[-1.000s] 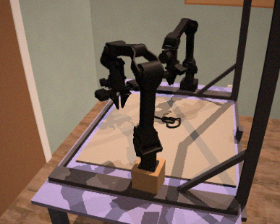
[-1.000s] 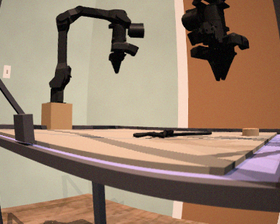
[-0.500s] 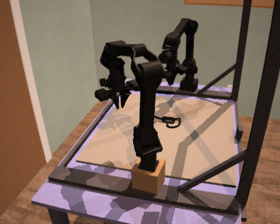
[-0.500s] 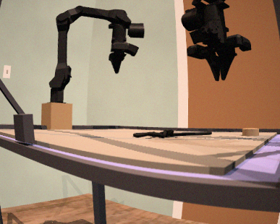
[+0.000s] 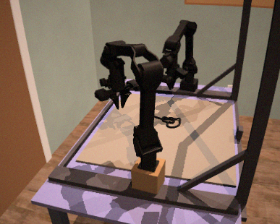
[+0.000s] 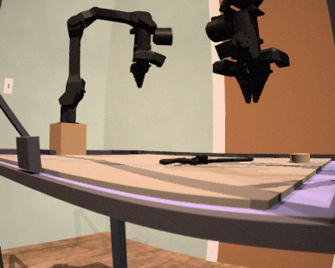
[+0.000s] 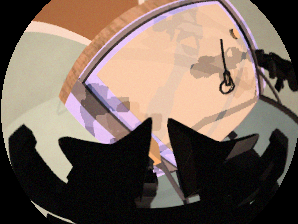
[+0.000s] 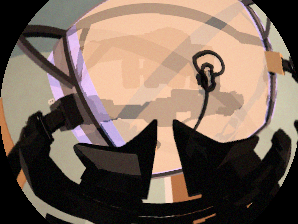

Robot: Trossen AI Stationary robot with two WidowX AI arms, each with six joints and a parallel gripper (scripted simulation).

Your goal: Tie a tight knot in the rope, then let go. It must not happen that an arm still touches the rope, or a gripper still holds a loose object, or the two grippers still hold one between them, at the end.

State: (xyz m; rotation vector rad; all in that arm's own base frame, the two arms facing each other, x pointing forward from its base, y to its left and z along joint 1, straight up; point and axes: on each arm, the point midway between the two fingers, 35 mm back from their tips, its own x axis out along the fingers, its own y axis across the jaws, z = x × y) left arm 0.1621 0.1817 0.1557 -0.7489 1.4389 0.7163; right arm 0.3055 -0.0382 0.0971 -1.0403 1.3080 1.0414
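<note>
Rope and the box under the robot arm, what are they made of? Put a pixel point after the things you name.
The rope [image 5: 167, 120] [image 6: 200, 160] [image 7: 227, 79] [image 8: 201, 82] looks like dark, dull cord or maybe rubber: it's thin and bends into a loop. The box [image 5: 147, 181] [image 6: 67, 139] [image 8: 274, 62] might be plain wood or painted: it's flat, tan-orange, without clear grain.

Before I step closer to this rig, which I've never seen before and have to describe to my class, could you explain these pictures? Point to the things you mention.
You're looking at two black robot arms, left and right, each ending in a two-fingered gripper. The top view looks down at a slant; the exterior view looks across from the side, near table height. Each wrist view comes from a camera on that arm, with its own fingers at the bottom. The black rope [image 5: 179, 123] [image 6: 224, 160] [image 7: 223, 57] [image 8: 199, 80] lies on the tan board [image 5: 208, 144] [image 6: 231, 173] [image 7: 150, 90] [image 8: 115, 65], looped at one end. The left gripper [image 5: 121, 107] [image 6: 139, 86] [image 7: 159, 121] and right gripper [image 5: 171, 87] [image 6: 252, 102] [image 8: 164, 123] are slightly open, holding nothing.
</note>
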